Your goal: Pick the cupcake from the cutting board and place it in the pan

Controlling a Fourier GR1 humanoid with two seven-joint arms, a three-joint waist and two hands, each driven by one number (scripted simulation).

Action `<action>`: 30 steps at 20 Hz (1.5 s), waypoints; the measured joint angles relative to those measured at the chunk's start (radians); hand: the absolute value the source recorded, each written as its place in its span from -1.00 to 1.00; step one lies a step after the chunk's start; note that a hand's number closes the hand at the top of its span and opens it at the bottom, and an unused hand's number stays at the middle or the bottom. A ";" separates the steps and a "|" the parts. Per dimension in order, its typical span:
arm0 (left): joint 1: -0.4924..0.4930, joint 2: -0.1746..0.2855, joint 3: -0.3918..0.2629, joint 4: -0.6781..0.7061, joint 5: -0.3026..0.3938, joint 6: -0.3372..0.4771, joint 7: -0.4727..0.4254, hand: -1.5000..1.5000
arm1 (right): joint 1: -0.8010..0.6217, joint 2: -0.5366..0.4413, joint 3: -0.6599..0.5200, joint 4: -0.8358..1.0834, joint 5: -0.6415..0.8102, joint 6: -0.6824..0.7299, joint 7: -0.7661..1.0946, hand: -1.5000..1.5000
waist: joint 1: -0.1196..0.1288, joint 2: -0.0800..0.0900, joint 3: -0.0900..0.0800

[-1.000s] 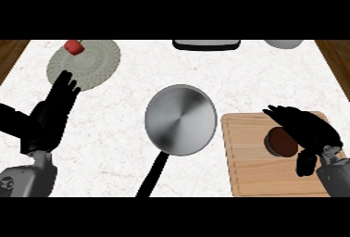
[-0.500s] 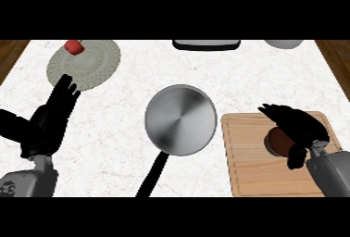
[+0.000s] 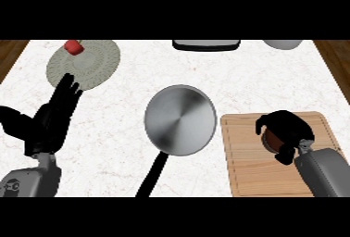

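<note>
The right hand (image 3: 290, 126) curls its fingers round the cupcake (image 3: 272, 139), which sits on the board (image 3: 263, 178) near its far edge. The pan (image 3: 180, 119) lies mid-worktop (image 3: 123, 152), just left of the board. The left hand (image 3: 48, 125) rests open, fingers up, by the left edge.

pale plate (image 3: 90, 68) (red block (image 3: 74, 46) on it), white bowl (image 3: 282, 44)

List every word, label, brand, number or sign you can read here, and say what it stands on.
None: no text can be read anywhere.
The pan, the cutting board, the plate and the counter carry no writing.
The cupcake is mostly hidden by the right hand curled round it, so any mark there cannot be seen.
</note>
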 measured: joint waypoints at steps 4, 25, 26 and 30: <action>-0.001 -0.010 -0.004 -0.024 -0.009 0.002 0.027 0.00 | -0.013 0.020 -0.017 0.033 0.014 -0.034 -0.039 1.00 | 0.001 -0.001 -0.001; -0.039 -0.025 -0.028 0.005 -0.020 -0.037 0.026 0.00 | -0.246 0.392 0.050 -0.080 0.160 -0.225 0.755 1.00 | 0.091 -0.008 -0.003; -0.043 -0.026 -0.033 0.008 -0.022 -0.040 0.027 0.00 | -0.280 0.396 0.069 -0.085 0.181 -0.232 0.815 1.00 | 0.099 -0.008 -0.003; -0.063 -0.035 -0.052 0.018 -0.023 -0.050 0.029 0.00 | -0.427 0.404 0.143 -0.086 0.237 -0.224 1.041 1.00 | 0.133 -0.005 -0.004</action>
